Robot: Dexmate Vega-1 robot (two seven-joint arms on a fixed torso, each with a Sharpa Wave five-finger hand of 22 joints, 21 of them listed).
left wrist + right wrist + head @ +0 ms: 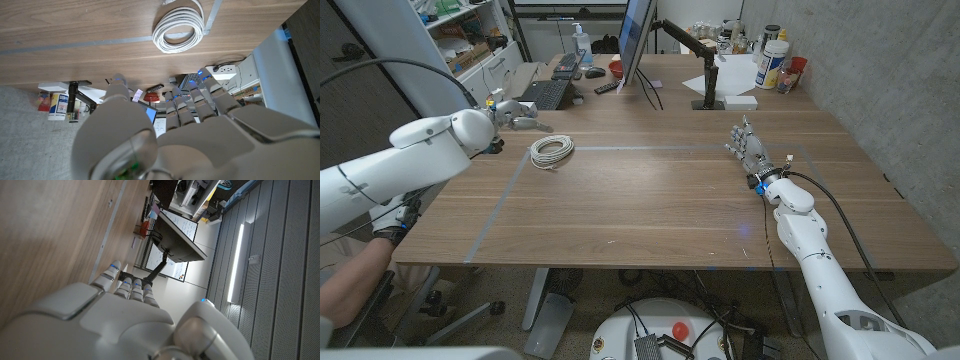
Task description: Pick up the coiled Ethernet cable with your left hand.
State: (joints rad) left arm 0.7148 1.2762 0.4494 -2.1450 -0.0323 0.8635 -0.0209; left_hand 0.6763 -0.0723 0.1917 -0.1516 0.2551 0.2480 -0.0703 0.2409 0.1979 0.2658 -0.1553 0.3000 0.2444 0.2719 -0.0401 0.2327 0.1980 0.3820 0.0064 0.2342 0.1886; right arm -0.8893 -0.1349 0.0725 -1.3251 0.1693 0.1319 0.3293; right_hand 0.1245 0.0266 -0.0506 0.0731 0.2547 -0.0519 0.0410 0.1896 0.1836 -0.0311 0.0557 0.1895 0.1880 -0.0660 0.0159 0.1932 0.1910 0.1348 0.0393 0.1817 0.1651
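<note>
Lying flat: coiled Ethernet cable (552, 150), far-left on the wooden table (670, 200).
Left hand (516, 112): raised left of the cable, fingers spread, holding nothing.
Left wrist view: cable's (179, 26) loops, clear of the fingertips (119, 80).
Right hand (750, 150): on the table's right side, fingers apart, holding nothing.

Even, soft indoor light; sharp overhead view, blurry close-ups at the wrists.

From the head camera you get a bright, evenly lit brown wooden tabletop (660, 200) with only faint shadows and a pale sheen near its middle. In the right wrist view a long white ceiling light strip (234, 262) glares, and the wood beside it smears into blur. Your white left hand (165, 135) sits soft and out of focus close to its lens, while the coiled white Ethernet cable (179, 26) stays crisp.
</note>
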